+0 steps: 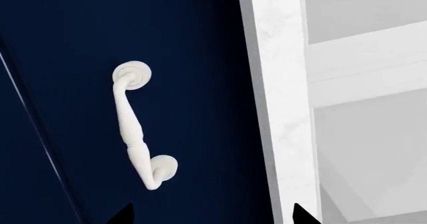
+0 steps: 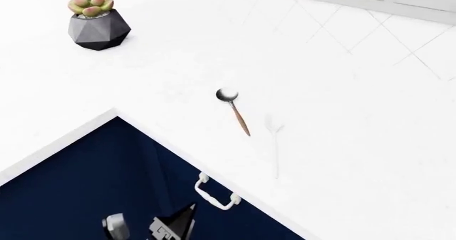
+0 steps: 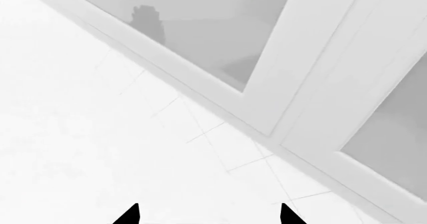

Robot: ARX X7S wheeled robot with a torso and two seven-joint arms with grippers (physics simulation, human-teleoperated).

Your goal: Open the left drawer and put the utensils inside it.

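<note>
Opening step: left gripper, jaws apart, nears handle of closed left drawer, lower left. Spoon, fork on counter, centre. Next: close on handle. Right gripper jaws apart.

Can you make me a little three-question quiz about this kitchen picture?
1. True or false: the left drawer is already pulled open.
2. Which utensil lies nearer the succulent pot? A) the spoon B) the fork
3. Fill in: the left tool faces the drawer's white ____.

Key:
1. False. Its front sits shut under the countertop edge.
2. A.
3. Handle. The tips sit apart and nothing is between them; the right tool is open too, over bare counter.
</note>
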